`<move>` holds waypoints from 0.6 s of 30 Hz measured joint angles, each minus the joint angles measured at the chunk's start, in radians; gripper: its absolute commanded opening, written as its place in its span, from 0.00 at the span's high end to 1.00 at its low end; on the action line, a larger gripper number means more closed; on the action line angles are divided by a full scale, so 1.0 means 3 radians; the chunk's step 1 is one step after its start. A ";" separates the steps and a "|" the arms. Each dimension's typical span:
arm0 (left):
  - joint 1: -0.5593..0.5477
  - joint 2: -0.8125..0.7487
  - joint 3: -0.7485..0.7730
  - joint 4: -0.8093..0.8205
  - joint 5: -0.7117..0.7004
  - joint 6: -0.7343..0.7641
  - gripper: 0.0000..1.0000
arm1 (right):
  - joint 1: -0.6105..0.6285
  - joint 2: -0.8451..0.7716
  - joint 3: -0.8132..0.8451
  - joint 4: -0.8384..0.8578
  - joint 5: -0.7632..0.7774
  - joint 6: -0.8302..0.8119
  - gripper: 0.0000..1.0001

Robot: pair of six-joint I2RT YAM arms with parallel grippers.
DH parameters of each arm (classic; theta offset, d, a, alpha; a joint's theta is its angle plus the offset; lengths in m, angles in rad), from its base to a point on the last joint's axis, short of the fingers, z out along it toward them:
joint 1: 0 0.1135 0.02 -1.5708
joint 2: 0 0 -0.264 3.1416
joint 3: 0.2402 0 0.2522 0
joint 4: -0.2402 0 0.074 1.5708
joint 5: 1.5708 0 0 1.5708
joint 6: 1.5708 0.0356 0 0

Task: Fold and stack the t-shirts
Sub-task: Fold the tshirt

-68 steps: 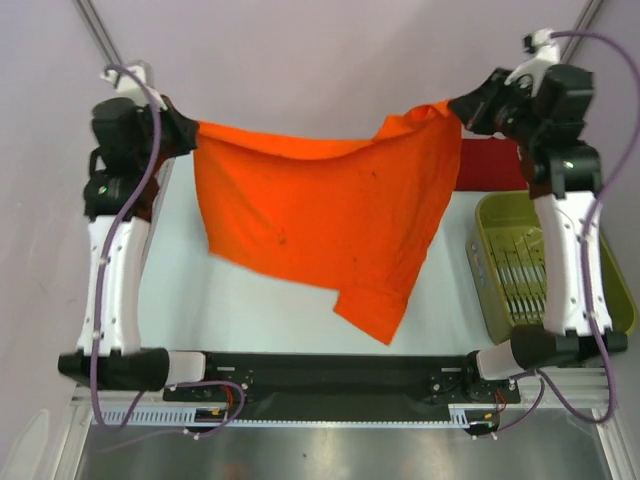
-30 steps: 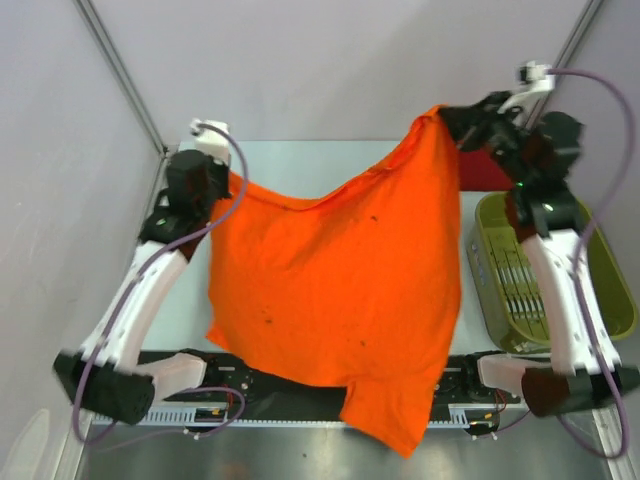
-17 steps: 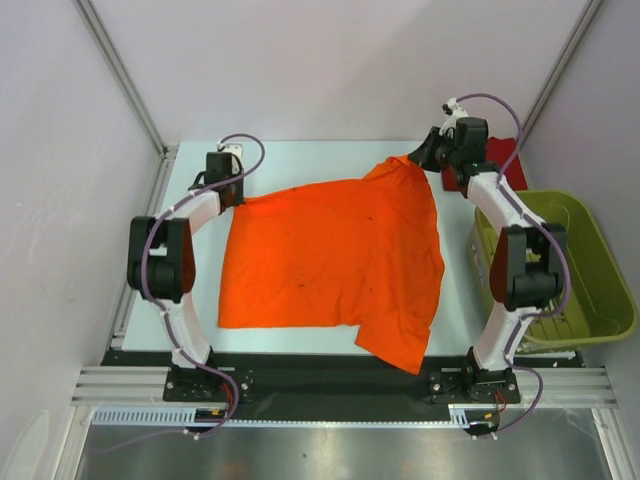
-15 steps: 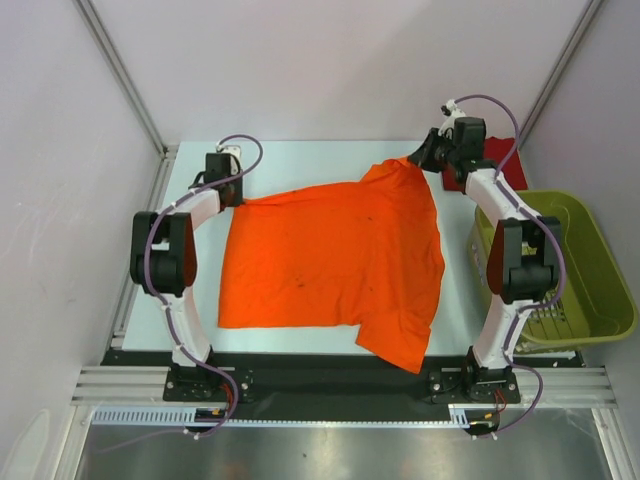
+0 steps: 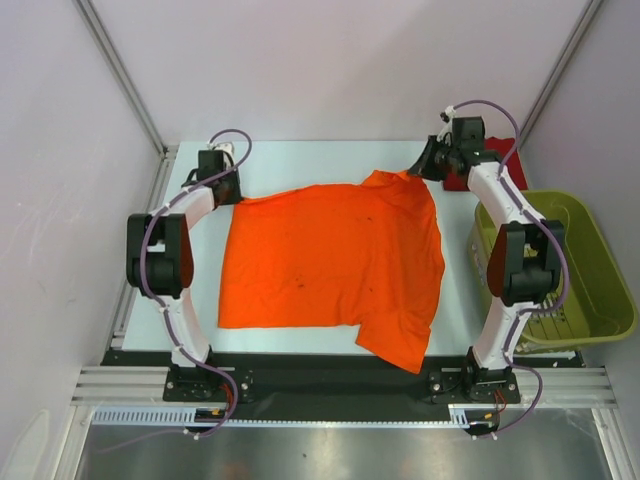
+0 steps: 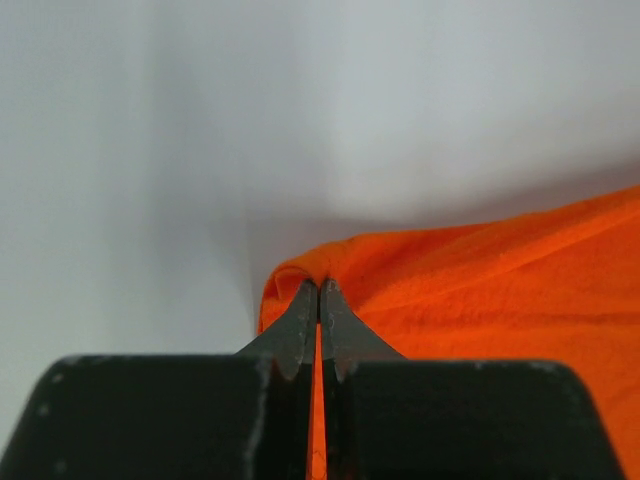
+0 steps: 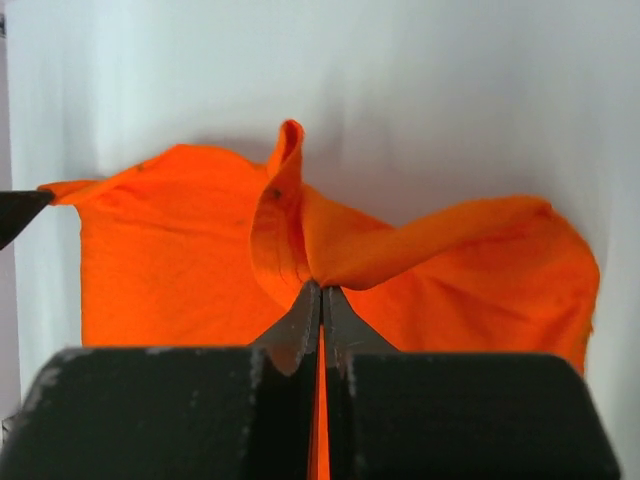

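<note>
orange t-shirt [image 5: 330, 260] | left jaws pinching its corner | right jaws pinching its edge

Pale lilac walls [image 5: 300, 70] enclose a white table [image 5: 320, 160], seemingly evenly lit.

Spread t-shirt [image 5: 330, 260] lies on table [image 5: 300, 165], basket [image 5: 603, 262] at right.

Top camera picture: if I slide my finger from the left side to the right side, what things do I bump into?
left gripper → orange t-shirt → right gripper → green basket
</note>
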 measured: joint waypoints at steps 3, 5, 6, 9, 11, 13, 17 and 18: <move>0.0013 -0.0161 -0.0159 -0.0069 0.0027 -0.0127 1.00 | -0.0009 -0.0170 -0.0141 -0.0252 0.0067 0.0011 1.00; 0.0017 -0.0287 -0.0296 -0.0127 0.0034 -0.0191 1.00 | -0.0028 -0.0331 -0.0285 -0.0397 0.0098 0.0017 1.00; 0.0017 -0.0345 -0.0359 -0.0170 0.0034 -0.0215 1.00 | -0.0041 -0.0402 -0.0345 -0.0455 0.0104 0.0020 1.00; 0.0018 -0.0445 -0.0458 -0.0328 0.0025 -0.0252 1.00 | -0.0120 -0.0622 -0.0502 -0.0623 0.0102 0.0024 1.00; 0.0020 -0.0478 -0.0483 -0.0426 0.0010 -0.0268 1.00 | -0.0179 -0.0744 -0.0595 -0.0704 0.0098 0.0023 1.00; 0.0022 -0.0511 -0.0518 -0.0511 -0.0017 -0.0273 1.00 | -0.0223 -0.0852 -0.0707 -0.0769 0.0094 0.0020 1.00; 0.0028 -0.0565 -0.0577 -0.0641 -0.0031 -0.0275 1.00 | -0.0240 -0.1036 -0.0991 -0.0832 0.0080 0.0020 1.00; 0.0029 -0.0572 -0.0584 -0.0669 -0.0031 -0.0273 1.00 | -0.0240 -0.1064 -0.1045 -0.0848 0.0071 0.0019 1.00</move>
